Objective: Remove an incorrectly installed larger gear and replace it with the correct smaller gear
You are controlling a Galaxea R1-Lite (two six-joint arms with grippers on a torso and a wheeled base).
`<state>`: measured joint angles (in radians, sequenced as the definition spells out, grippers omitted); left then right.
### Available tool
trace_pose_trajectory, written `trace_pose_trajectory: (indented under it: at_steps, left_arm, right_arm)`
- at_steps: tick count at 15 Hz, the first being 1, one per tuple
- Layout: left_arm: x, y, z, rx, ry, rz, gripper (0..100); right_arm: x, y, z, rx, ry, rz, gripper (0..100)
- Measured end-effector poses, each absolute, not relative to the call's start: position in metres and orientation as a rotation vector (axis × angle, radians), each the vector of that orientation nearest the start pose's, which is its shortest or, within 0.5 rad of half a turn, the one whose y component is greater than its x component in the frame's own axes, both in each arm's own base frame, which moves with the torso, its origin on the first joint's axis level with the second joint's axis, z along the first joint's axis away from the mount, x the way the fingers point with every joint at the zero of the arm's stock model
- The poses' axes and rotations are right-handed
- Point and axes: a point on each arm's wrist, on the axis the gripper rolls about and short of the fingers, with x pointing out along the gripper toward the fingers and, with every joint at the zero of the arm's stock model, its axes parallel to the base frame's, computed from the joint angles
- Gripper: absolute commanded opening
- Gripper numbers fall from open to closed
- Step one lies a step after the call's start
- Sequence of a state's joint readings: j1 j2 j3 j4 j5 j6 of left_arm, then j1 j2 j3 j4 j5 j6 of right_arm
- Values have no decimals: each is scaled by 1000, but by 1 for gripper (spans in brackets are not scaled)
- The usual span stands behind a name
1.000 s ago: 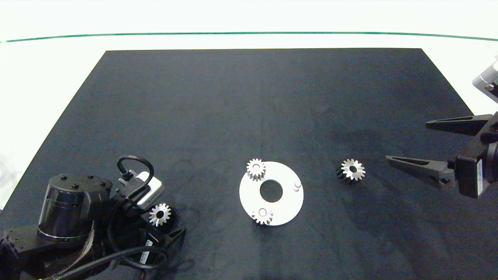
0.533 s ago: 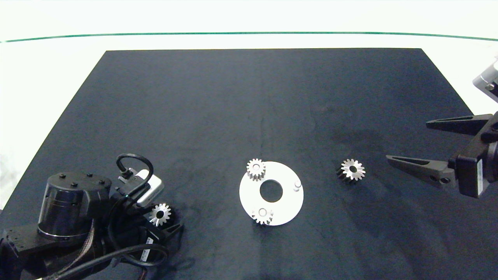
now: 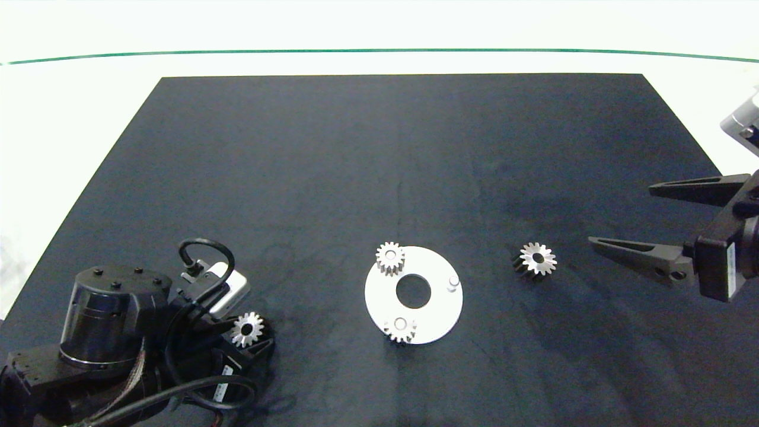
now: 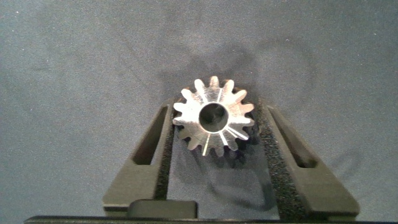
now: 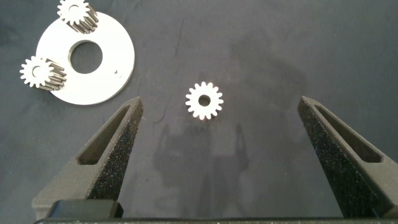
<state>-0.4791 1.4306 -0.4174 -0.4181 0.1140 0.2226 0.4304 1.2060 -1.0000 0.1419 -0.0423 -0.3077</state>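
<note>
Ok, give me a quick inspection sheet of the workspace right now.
Surface: black mat on a white table.
Job's things: smaller gear off the plate, at the mat's near-left; larger gear loose right of the plate; plate holds two small gears, one peg bare.
Clutter: nothing seen.
Grippers: left gripper around the smaller gear; right gripper open, right of the larger gear.
Cables: black cable looped at the left wrist.
Surroundings: nothing seen.

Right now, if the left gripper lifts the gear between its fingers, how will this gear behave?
The smaller gear looks like solid metal, so probably stiff and heavy for its size. Its teeth meet the left gripper's foam pads, so slipping seems unlikely. Set on edge, it could roll.
</note>
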Motion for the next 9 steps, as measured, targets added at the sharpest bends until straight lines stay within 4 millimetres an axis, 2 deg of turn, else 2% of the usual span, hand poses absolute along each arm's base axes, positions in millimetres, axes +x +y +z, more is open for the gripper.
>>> trace_pose_trajectory:
  at_steps: [9]
  left_arm:
    - [179,-90,130,392,539,-420,26]
  right_arm:
    - [160,72,284,-383,278,435,100]
